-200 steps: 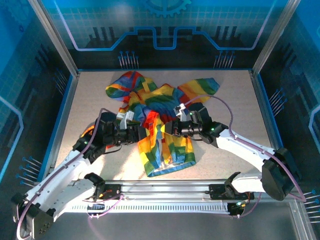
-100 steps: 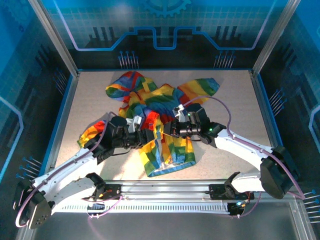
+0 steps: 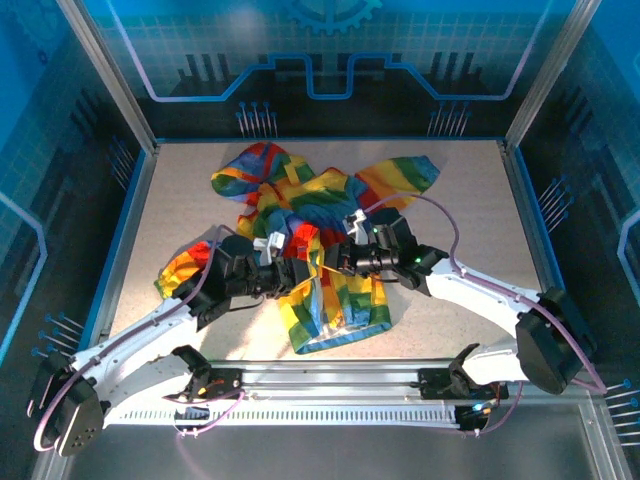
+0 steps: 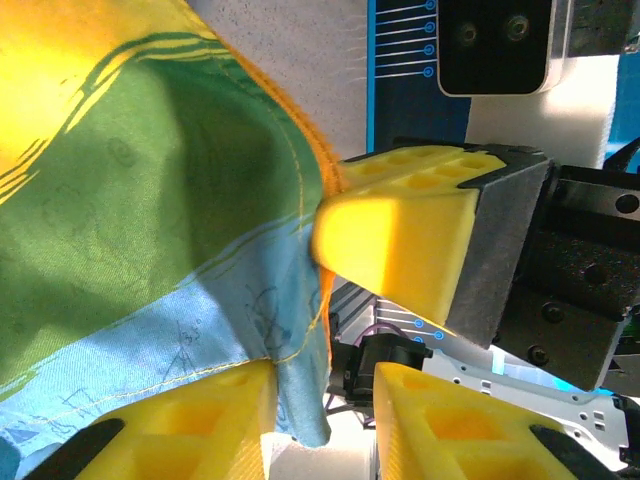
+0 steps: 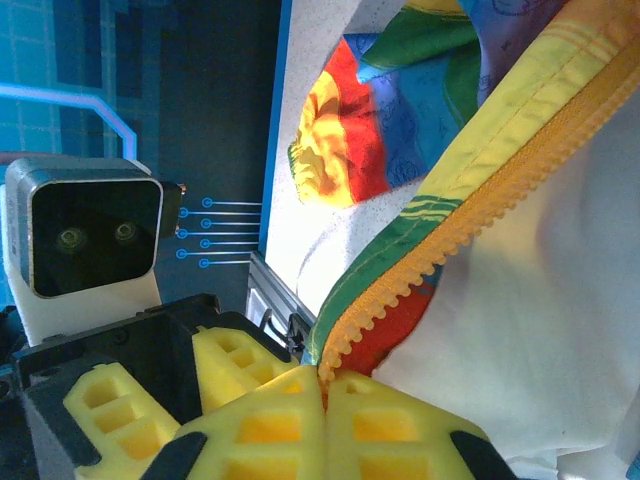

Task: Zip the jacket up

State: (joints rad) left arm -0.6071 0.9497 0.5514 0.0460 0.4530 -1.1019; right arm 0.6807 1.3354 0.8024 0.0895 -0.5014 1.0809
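Note:
The rainbow-striped jacket [image 3: 290, 190] lies crumpled mid-table, its front open and pale lining [image 5: 540, 300] showing. My right gripper [image 3: 333, 263] [image 5: 325, 380] is shut on the end of the orange zipper tape [image 5: 470, 220], which runs taut up and away from the fingers. My left gripper [image 3: 300, 272] [image 4: 325, 400] sits just left of it, jaws apart. A light-blue fold of the jacket [image 4: 150, 200] hangs in the gap against the left finger [image 4: 180, 425], clear of the other. The right gripper's yellow fingers [image 4: 400, 240] sit right above.
The grey table [image 3: 450, 200] is fenced by blue side walls [image 3: 130, 210] and a metal rail [image 3: 330, 385] along the near edge. One jacket sleeve [image 3: 180, 265] trails out under the left arm; another [image 3: 405, 175] spreads toward the back right.
The left arm has swung right over the jacket until its gripper meets the right one, and its jaws have narrowed a little. The right gripper has held its grip in place.

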